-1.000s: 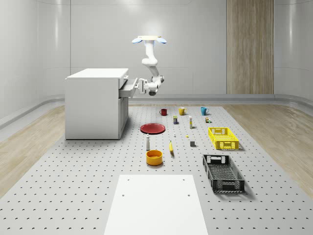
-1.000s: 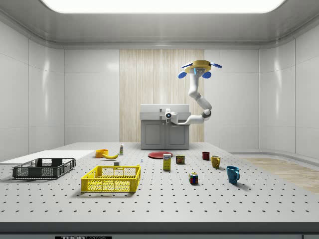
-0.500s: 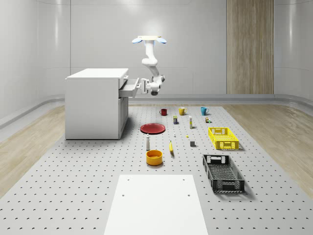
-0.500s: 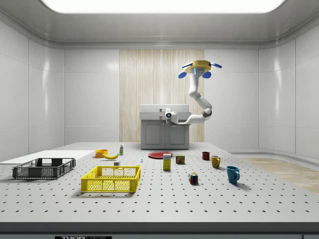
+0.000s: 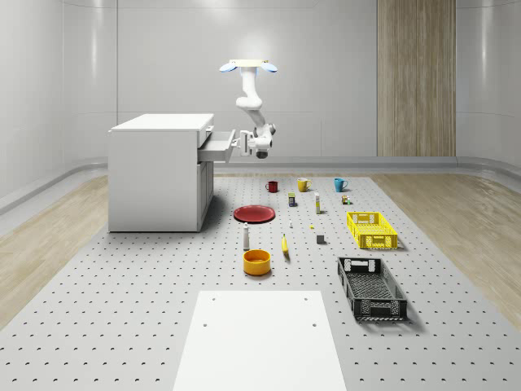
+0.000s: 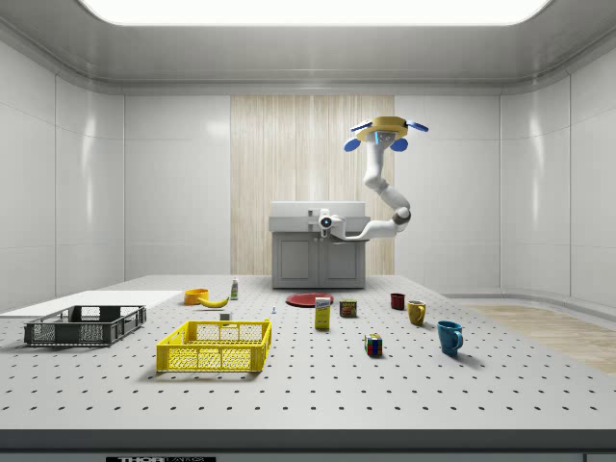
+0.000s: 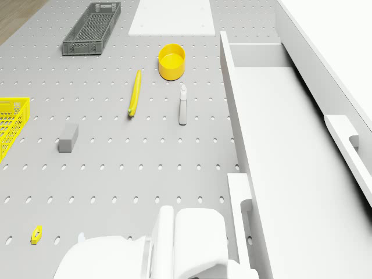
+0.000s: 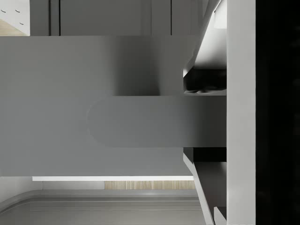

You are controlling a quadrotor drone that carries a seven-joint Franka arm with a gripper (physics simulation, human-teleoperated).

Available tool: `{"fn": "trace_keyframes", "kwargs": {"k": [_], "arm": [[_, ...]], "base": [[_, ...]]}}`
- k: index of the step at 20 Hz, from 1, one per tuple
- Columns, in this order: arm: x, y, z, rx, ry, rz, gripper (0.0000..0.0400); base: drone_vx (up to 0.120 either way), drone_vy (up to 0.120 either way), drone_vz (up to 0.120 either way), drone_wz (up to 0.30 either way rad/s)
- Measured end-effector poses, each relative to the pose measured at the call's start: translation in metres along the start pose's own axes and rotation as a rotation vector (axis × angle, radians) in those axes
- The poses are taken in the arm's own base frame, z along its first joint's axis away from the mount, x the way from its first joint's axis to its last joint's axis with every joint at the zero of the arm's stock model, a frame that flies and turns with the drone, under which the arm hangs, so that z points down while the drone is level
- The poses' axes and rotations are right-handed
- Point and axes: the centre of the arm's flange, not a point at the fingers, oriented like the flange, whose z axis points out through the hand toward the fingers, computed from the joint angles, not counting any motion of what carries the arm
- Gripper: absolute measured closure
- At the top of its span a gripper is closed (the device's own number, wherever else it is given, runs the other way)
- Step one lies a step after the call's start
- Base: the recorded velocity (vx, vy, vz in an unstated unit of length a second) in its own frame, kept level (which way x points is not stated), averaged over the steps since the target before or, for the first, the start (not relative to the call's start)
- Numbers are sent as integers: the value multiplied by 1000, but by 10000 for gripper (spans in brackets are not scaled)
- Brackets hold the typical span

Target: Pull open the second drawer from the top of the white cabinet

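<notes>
Up high, my drone [image 5: 247, 66] hovers beside the cabinet [image 5: 159, 171], over the drilled tabletop. My gripper [image 5: 242, 142] sits at the front edge of the pulled-out drawer [image 5: 216, 147].

From the side, my gripper [image 6: 323, 223] covers part of the cabinet [image 6: 318, 245].

Looking down, the drawer [image 7: 285, 151] is cut off.

Close up, the handle [image 8: 140, 122] is there; I cannot tell if my fingers are together.

I work in a simulated test lab: smooth pale wall panels [image 6: 96, 183] with rounded corners, one wood-look strip [image 5: 415, 77], a broad ceiling light [image 6: 308, 10], and a grey tabletop [image 5: 122, 309] drilled with rows of holes like an optical bench, scattered with cups, crates and small props.
</notes>
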Motion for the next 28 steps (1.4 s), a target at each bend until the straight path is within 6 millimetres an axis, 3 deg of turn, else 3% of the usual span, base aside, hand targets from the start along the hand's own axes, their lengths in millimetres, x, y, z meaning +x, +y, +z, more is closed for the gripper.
{"fn": "trace_keyframes", "kwargs": {"k": [9, 13, 16, 23, 25, 26, 28], "arm": [[0, 1, -44, 1, -1, -2, 274], [0, 1, -61, 3, -2, -4, 176], [1, 0, -68, 4, -3, -5, 136], [1, 0, -75, 5, -4, -6, 106], [1, 0, -77, 7, -3, -9, 105], [-1, -1, -78, 7, -3, 9, 125], [-2, -1, -78, 6, -3, 25, 116]], "base": [[0, 0, 0, 0], [0, 0, 0, 0], [0, 0, 0, 0], [0, 0, 0, 0], [0, 0, 0, 0], [0, 0, 0, 0], [0, 0, 0, 0]]}}
